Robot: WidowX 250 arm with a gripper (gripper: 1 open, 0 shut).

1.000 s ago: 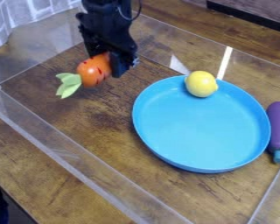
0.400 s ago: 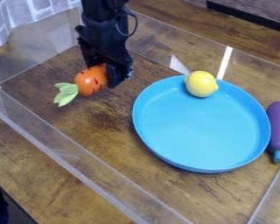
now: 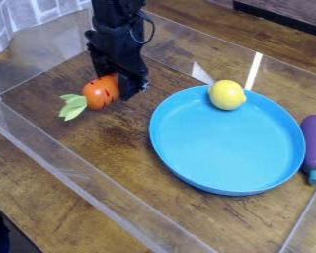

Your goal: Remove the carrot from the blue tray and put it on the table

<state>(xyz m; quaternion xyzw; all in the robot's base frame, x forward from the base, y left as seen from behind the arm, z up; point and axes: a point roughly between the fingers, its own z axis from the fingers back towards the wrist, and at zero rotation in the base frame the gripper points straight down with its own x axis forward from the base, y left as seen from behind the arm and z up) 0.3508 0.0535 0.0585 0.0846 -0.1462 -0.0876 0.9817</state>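
Note:
The orange carrot sits low over the table, to the left of the blue tray and outside it. Its light green leaves point left and reach the wood. My black gripper comes down from above and is shut on the carrot's right end, one finger on each side. Whether the carrot's body rests on the tabletop I cannot tell.
A yellow lemon lies on the tray's far part. A purple eggplant lies on the table just right of the tray. Clear acrylic walls run along the table's edges, with one close behind the gripper.
Compared with a second ago, the gripper and the carrot are a little lower and further left, with the leaves down near the wood. The gripper and carrot have moved only very slightly over the last half second.

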